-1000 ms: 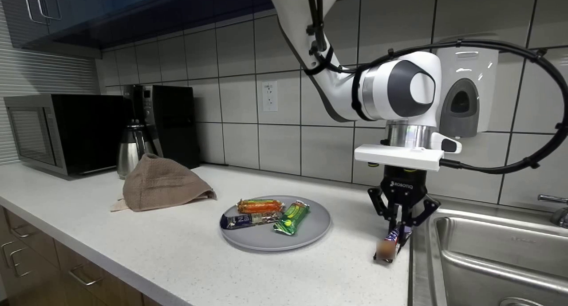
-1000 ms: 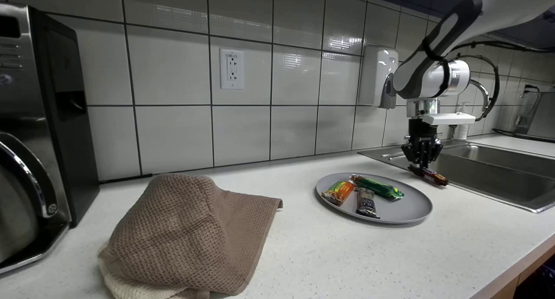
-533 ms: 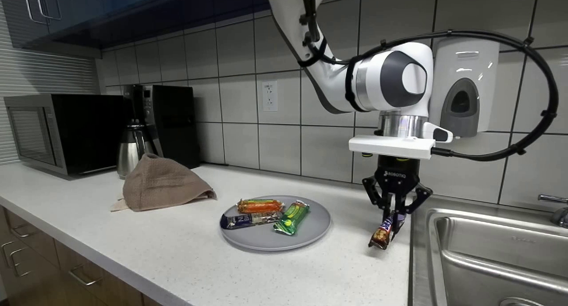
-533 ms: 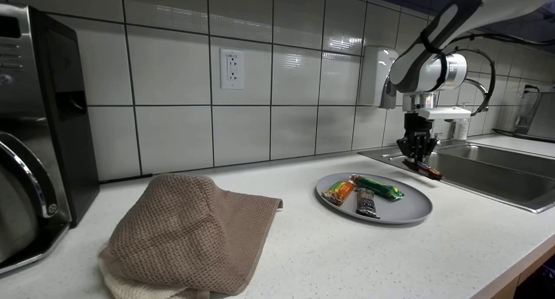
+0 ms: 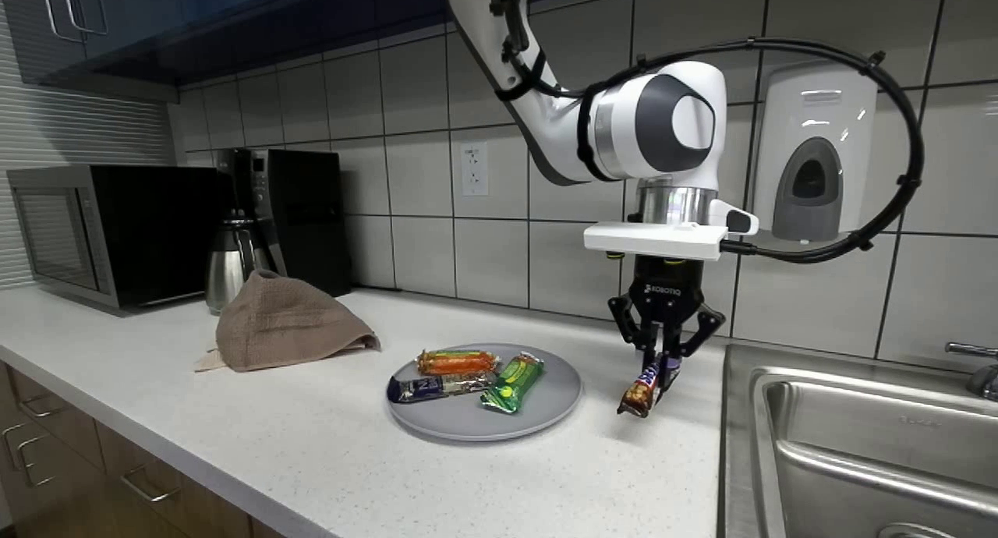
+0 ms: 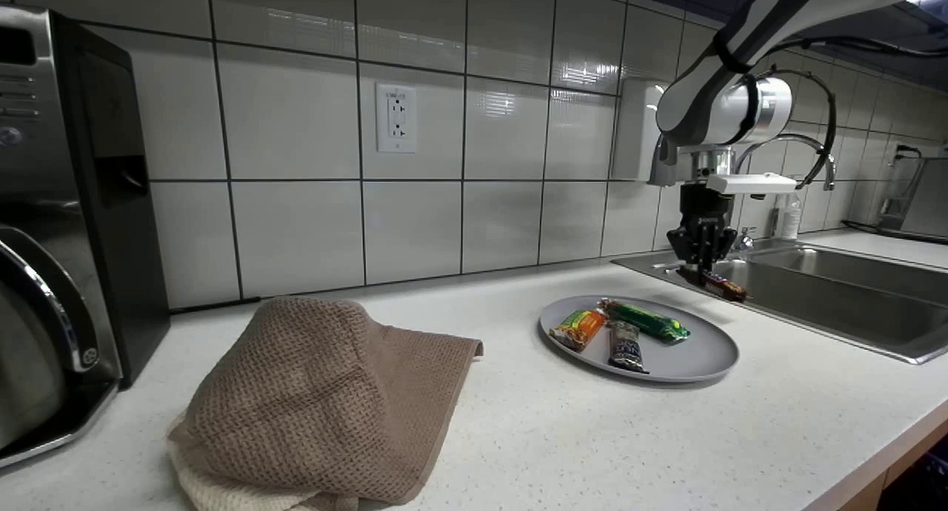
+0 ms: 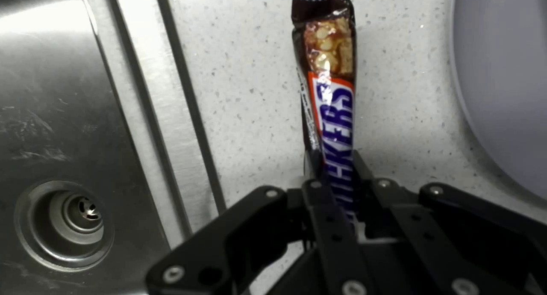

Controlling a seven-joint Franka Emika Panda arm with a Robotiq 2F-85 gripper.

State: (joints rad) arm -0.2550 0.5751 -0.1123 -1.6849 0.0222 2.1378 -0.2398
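Clamping a long, slim candy bar (image 7: 330, 85) in a glossy dark-brown wrapper, the black metal tool (image 7: 337, 161) has its jaws drawn nearly together, with the bar pinched between them. The front end of the bar sticks out past the tool, showing a picture of caramel and nuts, a red-edged white panel and purple lettering that the tool partly covers. The bar hangs just above the white speckled tabletop (image 5: 546, 487), between a round grey plate (image 5: 487, 426) and a brushed stainless-steel sink (image 5: 739, 444), touching neither. In the wrist view the plate stands at the right and the sink, with its round metal drain (image 7: 64, 226), at the left. On the plate lie three wrapped bars close together: an orange-and-green wrapped bar (image 5: 458, 362), a dark-blue-and-silver wrapped bar (image 5: 443, 386) and a shiny green wrapped bar (image 5: 513, 383). Well apart from the plate, a brown waffle-textured cloth (image 6: 318, 407) rests in a raised heap, a cream fabric edge (image 6: 233, 495) showing beneath it. Beyond the cloth, in an exterior view, stand a steel carafe (image 5: 226, 269) with a black top, a tall black appliance (image 5: 308, 218) and a black-and-silver microwave (image 5: 156, 230). A white-and-grey plastic soap dispenser (image 5: 817, 152) and a white power outlet (image 5: 474, 169) are fixed to the pale tiled wall (image 5: 573, 261), and the white-and-dark-grey robot arm (image 5: 659, 125) reaches down in front of it.
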